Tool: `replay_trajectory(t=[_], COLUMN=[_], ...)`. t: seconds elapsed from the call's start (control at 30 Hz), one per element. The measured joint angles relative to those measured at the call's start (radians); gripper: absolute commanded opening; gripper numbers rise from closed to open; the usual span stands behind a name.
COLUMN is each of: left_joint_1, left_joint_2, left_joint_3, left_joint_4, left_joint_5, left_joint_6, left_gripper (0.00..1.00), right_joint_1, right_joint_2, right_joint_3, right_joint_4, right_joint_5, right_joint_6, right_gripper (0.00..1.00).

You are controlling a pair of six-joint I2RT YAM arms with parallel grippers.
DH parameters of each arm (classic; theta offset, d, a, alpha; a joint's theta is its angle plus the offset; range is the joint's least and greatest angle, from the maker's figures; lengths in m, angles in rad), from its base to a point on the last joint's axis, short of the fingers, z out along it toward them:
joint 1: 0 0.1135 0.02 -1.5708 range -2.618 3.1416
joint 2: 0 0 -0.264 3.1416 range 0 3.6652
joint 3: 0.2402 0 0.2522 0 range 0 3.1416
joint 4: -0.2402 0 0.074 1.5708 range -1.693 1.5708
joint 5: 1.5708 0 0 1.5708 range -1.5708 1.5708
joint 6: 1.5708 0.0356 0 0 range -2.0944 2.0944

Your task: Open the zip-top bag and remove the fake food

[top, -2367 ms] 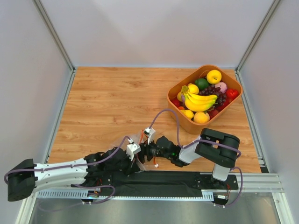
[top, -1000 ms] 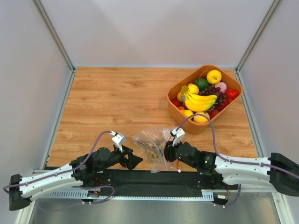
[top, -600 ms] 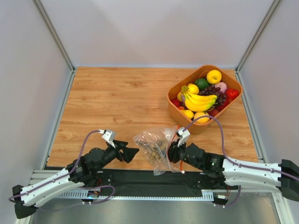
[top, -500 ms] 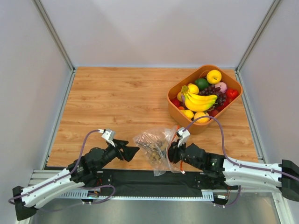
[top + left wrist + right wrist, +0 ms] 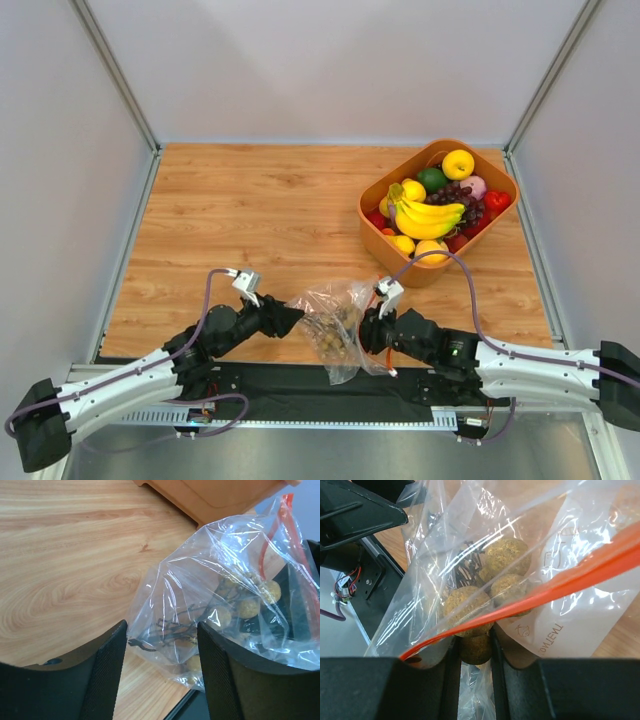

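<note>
The clear zip-top bag hangs crumpled between my two grippers near the table's front edge. Inside it is the fake food, a cluster of tan-brown balls on dark stems. In the right wrist view the red-orange zip strip runs across. My right gripper is shut on the bag's right side, with plastic and one ball between its narrow jaws. My left gripper is open at the bag's left end. The bag's lower corner lies between its fingers.
An orange basket stands at the back right. It holds a yellow banana bunch, dark grapes and several other fruits. Its outer side shows above the bag in the left wrist view. The black base mat lies just in front of the bag.
My left gripper has risen and moved toward the back, up to the bag's left end, and its jaws have narrowed around the corner. The right gripper has closed on the bag and moved right.
</note>
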Motion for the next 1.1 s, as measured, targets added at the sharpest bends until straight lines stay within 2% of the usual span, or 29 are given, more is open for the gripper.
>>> replay_trajectory(t=[0.03,0.07,0.1,0.2,0.27,0.43,0.7,1.1], left_joint_1=[0.003,0.006,0.008,0.013,0.015,0.016,0.019,0.034], left_joint_2=[0.015,0.027,0.037,0.048,0.045,-0.002,-0.109,-0.052], left_joint_3=[0.000,0.000,0.000,0.000,0.000,-0.001,-0.005,-0.005], left_joint_4=[0.015,0.032,0.045,0.066,0.067,0.034,-0.087,-0.163], left_joint_5=[0.008,0.018,0.027,0.051,0.069,0.089,0.096,0.067], left_joint_6=[-0.002,-0.005,-0.011,-0.009,-0.009,-0.007,-0.007,-0.008], left_gripper=[0.55,0.40,0.31,0.10,0.00,0.00,0.00,0.00], right_joint_1=[0.000,0.000,0.000,0.001,0.001,0.001,0.002,0.003], right_joint_2=[0.001,0.003,0.003,0.001,-0.011,-0.066,-0.236,-0.483], right_joint_3=[0.000,0.000,0.000,0.000,-0.002,-0.018,-0.040,-0.031], right_joint_4=[0.000,0.000,-0.001,-0.012,-0.033,-0.100,-0.343,-0.612], right_joint_5=[-0.003,-0.004,-0.005,0.007,0.027,0.108,0.251,0.312], right_joint_6=[0.000,0.000,0.000,0.010,0.026,0.091,0.238,0.316], right_gripper=[0.00,0.00,0.00,0.01,0.01,0.02,0.04,0.00])
